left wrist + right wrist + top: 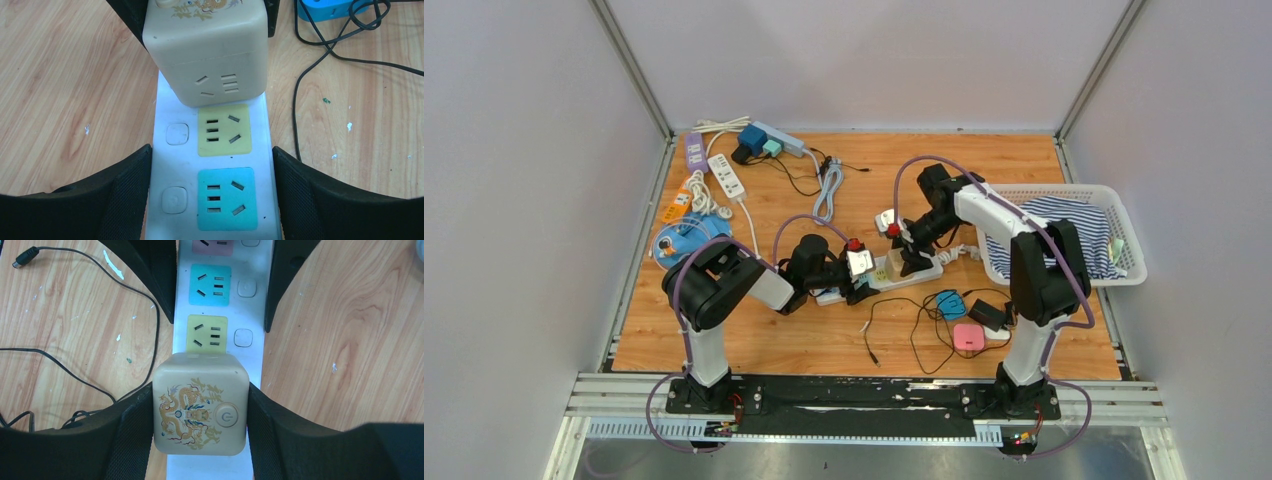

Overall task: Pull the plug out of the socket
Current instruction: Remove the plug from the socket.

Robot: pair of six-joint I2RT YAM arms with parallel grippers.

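Cream plug point(200, 410); striped cloth point(1104, 240) in basket point(1074, 190)

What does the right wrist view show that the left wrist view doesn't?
Right wrist only: the whole top of the beige cube plug, with its gold dragon print and round power button, clamped by the right gripper; a pink socket.
Left wrist only: the cube's slotted side face; a blue plastic box; the left gripper, jaws against the strip's edges.
Both: white power strip, yellow socket, teal socket.
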